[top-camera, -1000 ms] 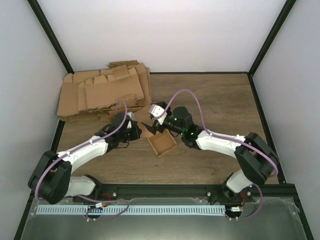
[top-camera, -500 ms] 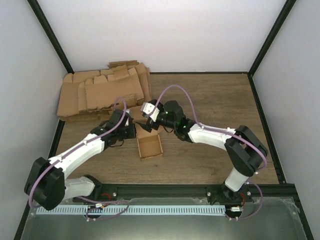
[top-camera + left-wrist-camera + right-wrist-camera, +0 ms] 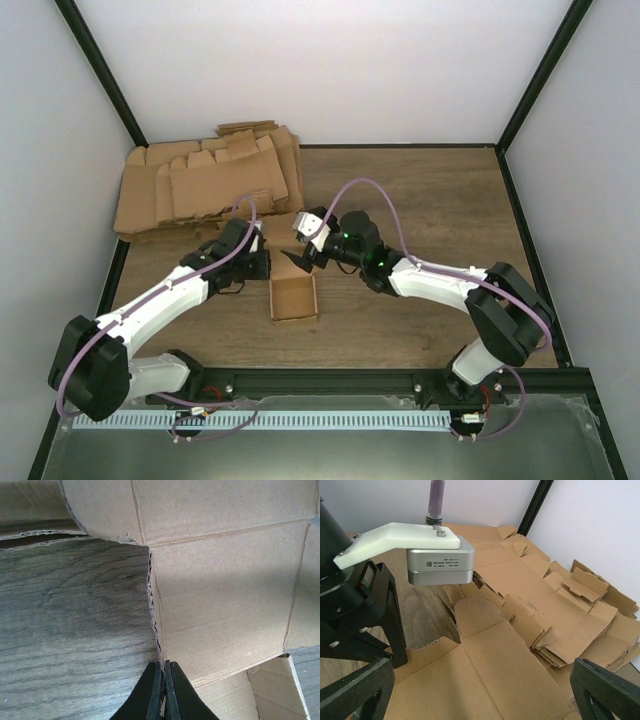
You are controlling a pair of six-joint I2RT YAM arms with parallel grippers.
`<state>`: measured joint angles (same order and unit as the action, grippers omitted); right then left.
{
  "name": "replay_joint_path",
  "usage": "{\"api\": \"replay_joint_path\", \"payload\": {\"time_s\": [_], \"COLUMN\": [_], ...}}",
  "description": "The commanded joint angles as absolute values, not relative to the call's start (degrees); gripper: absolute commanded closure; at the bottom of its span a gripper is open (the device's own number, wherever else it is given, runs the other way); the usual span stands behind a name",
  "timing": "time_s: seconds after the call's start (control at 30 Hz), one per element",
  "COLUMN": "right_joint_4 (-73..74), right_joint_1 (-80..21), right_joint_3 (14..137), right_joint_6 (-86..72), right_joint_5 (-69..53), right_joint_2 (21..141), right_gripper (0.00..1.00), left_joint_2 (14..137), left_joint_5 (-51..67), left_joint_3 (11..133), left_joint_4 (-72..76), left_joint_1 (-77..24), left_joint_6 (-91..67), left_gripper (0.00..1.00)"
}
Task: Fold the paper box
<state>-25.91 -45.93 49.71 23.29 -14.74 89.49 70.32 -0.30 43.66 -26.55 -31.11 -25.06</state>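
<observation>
Your left gripper [image 3: 164, 670] pinches the raw side edge of the small open brown cardboard box [image 3: 293, 297] at mid-table. Your right gripper [image 3: 303, 258] hangs spread wide over its rear flap. The wooden table [image 3: 440, 200] lies bare to the right; a flat cardboard pile [image 3: 205, 185] crowds the far left.

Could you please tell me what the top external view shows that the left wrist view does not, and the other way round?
Only the top external view: the whole pile of flat blanks at the far left, the paper box as a whole, standing as an open-topped tray, and the right pincer open at its far side. Only the left wrist view: the left pincer shut on the box's corrugated edge, seen close up. Both: the box, the left pincer and the wooden table.
</observation>
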Motion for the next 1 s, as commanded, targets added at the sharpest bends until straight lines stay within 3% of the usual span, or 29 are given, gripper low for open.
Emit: {"api": "replay_joint_path", "payload": {"time_s": [0.0, 0.6, 0.97], "right_joint_4": [-27.1, -18.4, -22.2], "right_joint_1": [-46.2, -46.9, -46.9], "right_joint_3": [48.9, 62.2, 56.4], "right_joint_6": [22.4, 26.6, 24.8], "right_joint_5": [-14.3, -14.9, -14.2], "right_joint_2": [87.9, 97.8, 93.6], "right_gripper": [0.00, 0.00, 0.00], "left_joint_2": [70.6, 68.8, 67.2], "left_joint_5": [-0.3, -7.9, -7.3], "left_joint_3": [44.7, 43.9, 42.9], "left_joint_4": [-27.8, -31.0, -30.0], "left_joint_1": [-31.0, -31.0, -31.0], "left_joint_6": [-23.0, -25.4, -26.7], "left_gripper": [0.96, 0.96, 0.96]}}
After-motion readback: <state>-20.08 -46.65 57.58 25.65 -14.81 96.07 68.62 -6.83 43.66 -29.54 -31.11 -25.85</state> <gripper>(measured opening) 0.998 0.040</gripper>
